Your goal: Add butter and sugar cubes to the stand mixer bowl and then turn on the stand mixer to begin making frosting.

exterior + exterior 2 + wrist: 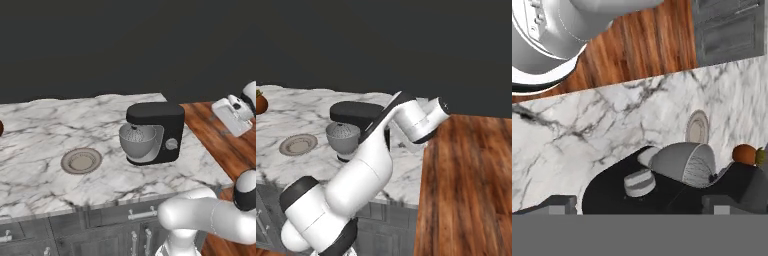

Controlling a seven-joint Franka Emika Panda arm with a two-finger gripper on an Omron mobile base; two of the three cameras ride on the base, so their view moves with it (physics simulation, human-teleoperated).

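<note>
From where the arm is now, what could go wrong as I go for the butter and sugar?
1. The mixer's head sits down over the stand mixer bowl with the whisk inside, so dropping anything in may be blocked.
2. The open gripper hovers close to the stand mixer; a careless descent could knock it.
3. On the plate I cannot make out butter or sugar, so a grasp there might miss.
</note>
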